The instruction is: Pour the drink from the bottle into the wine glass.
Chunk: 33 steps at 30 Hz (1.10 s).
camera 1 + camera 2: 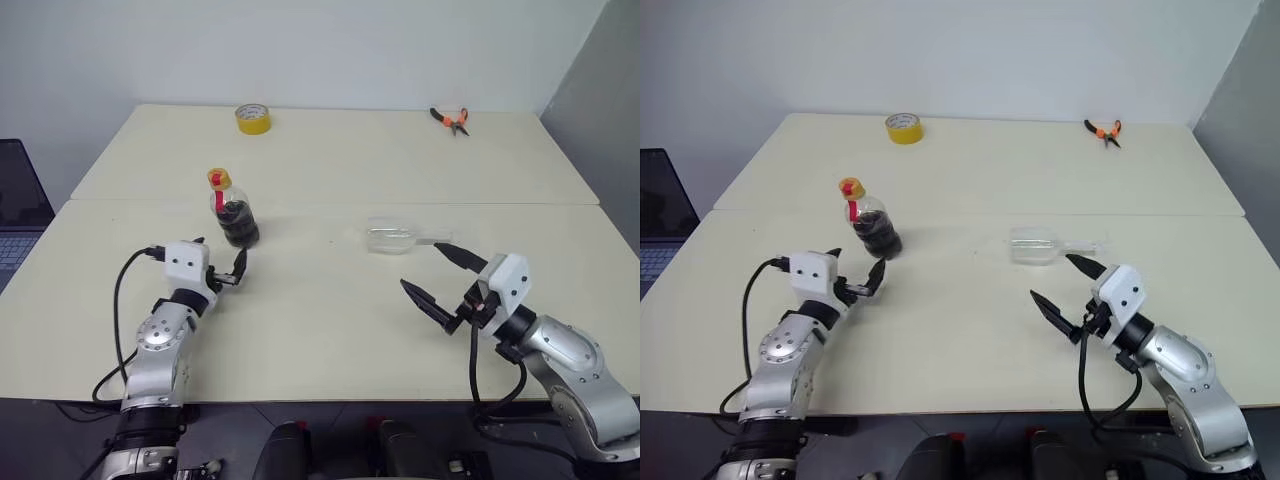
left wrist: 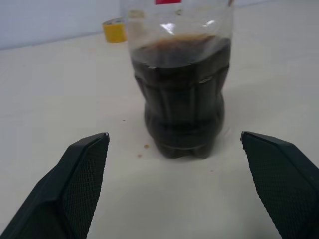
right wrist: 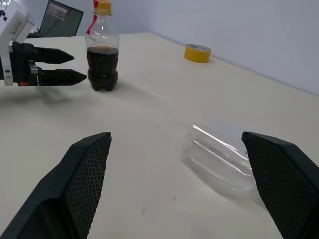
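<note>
The bottle stands upright left of centre on the worktop; the wine glass lies on its side to its right. Both grippers, left and right, have jaws released, empty.

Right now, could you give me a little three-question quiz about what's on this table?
1. True or false: the wine glass stands upright.
2. Which tool faces the bottle: A left tool, B right tool?
3. Fill in: the bottle's cap is ____.

Key: 1 false, it lies on its side on the table. 2 A. 3 yellow, still screwed on. Both tools are open and hold nothing.
</note>
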### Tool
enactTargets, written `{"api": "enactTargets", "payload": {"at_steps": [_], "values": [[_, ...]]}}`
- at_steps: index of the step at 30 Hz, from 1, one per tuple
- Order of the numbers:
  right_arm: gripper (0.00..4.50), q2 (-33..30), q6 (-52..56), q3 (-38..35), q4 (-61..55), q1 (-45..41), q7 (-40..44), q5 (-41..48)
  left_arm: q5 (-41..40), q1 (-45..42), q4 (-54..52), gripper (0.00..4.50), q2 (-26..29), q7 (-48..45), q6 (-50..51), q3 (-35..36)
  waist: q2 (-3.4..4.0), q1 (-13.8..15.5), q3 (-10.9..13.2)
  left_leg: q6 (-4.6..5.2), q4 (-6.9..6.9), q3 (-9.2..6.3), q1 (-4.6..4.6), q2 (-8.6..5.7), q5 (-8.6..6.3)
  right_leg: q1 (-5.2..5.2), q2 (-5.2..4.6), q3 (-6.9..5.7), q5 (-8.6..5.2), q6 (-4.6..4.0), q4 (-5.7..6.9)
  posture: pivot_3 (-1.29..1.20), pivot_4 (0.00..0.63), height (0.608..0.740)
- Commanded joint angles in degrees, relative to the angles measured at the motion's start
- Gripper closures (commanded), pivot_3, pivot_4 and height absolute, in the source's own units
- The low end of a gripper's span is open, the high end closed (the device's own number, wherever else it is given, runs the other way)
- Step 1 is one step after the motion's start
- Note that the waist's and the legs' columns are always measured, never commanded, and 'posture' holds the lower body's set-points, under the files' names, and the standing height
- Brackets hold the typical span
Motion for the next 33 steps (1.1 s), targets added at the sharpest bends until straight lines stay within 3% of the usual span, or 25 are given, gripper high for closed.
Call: {"api": "enactTargets", "payload": {"at_steps": [1,9,11,23,33], "values": [[0.00,0.2,-2.3,1.0,0.1,-2.1,1.4,-1.7,0.5,-2.4,0.5,0.04,-0.2,0.5,-1.5,0.4,0.00,0.0,0.0,0.00,0.00,0.00,0.00,-0.01,0.00,0.00,0.00,0.00,0.00,0.00,0.00,0.00,0.150,0.740],[0.00,1.7,-2.2,1.5,1.4,-4.9,1.5,-2.6,0.3,-5.5,4.2,0.04,-1.1,2.6,-0.4,1.5,-0.01,0.0,0.0,0.00,0.00,-0.02,-0.01,0.00,0.00,0.00,0.00,-0.01,0.00,0.00,0.00,0.00,0.150,0.740],[0.00,1.8,-2.2,1.6,1.7,-5.4,1.6,-2.8,-2.9,-6.9,5.6,0.04,-1.9,1.3,2.1,2.6,-0.01,0.0,0.0,0.00,0.01,-0.03,0.00,0.00,0.00,0.00,0.00,-0.02,0.00,0.00,0.01,0.00,0.150,0.740],[0.00,2.4,-1.1,1.8,2.0,-8.5,2.2,-3.2,-1.4,-15.2,15.9,0.04,-0.8,-4.5,-0.6,0.8,-0.01,0.0,0.0,0.00,0.02,-0.06,-0.04,-0.02,0.00,0.00,0.00,-0.07,0.00,0.00,0.00,0.00,0.150,0.740],[0.00,2.0,-0.4,1.5,1.6,-8.7,2.2,-3.9,-0.4,-22.6,26.5,0.04,-1.4,-4.0,-5.9,1.1,-0.02,0.1,0.0,0.00,0.03,-0.06,-0.05,-0.04,0.00,-0.01,0.00,-0.07,0.00,-0.01,0.00,0.00,0.150,0.740]]}}
